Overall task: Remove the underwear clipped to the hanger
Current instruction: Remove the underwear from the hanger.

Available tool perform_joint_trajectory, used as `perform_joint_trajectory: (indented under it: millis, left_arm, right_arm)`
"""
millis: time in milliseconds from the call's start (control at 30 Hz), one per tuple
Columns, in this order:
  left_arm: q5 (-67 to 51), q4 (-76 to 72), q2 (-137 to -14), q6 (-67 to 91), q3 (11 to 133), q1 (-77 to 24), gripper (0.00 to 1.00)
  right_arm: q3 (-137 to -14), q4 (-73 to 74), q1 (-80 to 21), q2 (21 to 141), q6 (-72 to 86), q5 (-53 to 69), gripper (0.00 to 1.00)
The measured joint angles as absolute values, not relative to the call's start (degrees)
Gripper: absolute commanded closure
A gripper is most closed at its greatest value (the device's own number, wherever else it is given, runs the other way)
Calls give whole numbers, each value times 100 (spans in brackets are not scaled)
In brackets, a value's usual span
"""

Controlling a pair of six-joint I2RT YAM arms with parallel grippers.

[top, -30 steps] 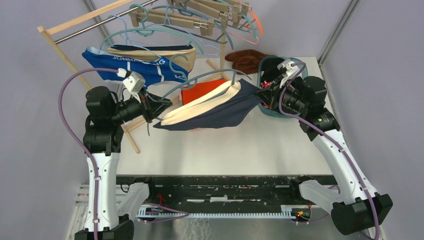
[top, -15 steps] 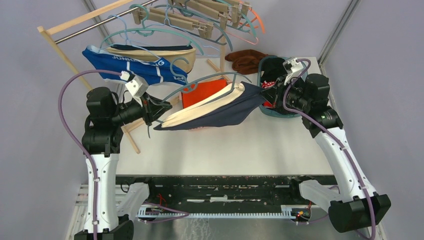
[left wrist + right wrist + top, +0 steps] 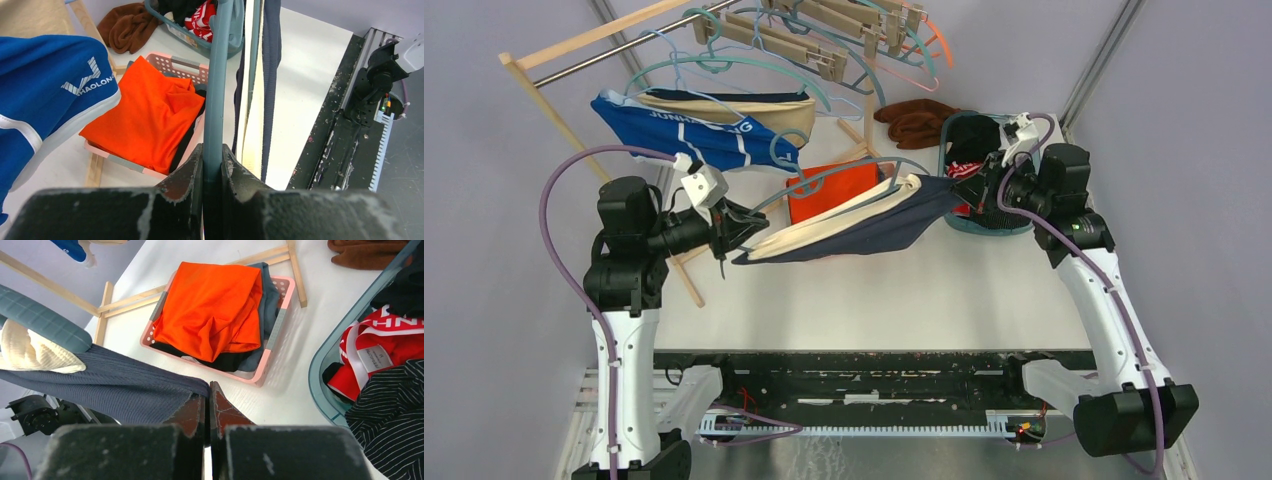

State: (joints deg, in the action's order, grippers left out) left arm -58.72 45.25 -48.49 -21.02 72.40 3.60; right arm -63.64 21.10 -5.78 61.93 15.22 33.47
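The left gripper [image 3: 736,226] clamps the teal hanger [image 3: 215,80]; the right gripper [image 3: 206,402], at three o'clock, pinches the navy underwear [image 3: 869,228], stretched mid-air at six o'clock of the pink basket [image 3: 286,292]

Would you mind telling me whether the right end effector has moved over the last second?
Yes: the right end effector moved back and right, uncovering the basket's near rim.

The dark navy underwear [image 3: 874,225] with a cream waistband hung mid-air above table centre, stretched taut left to right along the teal hanger [image 3: 215,90]. The royal blue underwear [image 3: 674,135] with white lettering and the beige underwear [image 3: 724,101] hung far left.
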Motion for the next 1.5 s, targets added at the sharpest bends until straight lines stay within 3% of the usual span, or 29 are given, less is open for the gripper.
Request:
perform_joint_trajectory:
  millis: [200, 433, 933, 1133, 1267, 1500]
  left_arm:
    - [-6038, 4587, -4849, -2158, 7249, 360, 97]
    - [-6265, 4217, -4904, -1831, 7249, 384, 97]
    - [-6626, 3968, -4836, -1428, 7192, 416, 97]
    - [-6663, 3903, -4805, -1409, 7098, 419, 97]
    - [-6670, 3859, -4803, -1343, 7019, 419, 97]
    - [-6807, 3743, -4786, -1260, 7000, 443, 97]
  right_arm:
    - [-6366, 2169, -419, 6213, 1485, 3946, 92]
    - [-6556, 2198, -764, 6672, 893, 4696, 68]
    - [-6578, 2104, -1426, 6641, -211, 5308, 36]
    - [-6337, 1579, -1426, 6267, -163, 5714, 33]
    - [-6034, 1031, -1426, 5964, 154, 5948, 36]
    - [-5682, -91, -1426, 5992, 1098, 5937, 61]
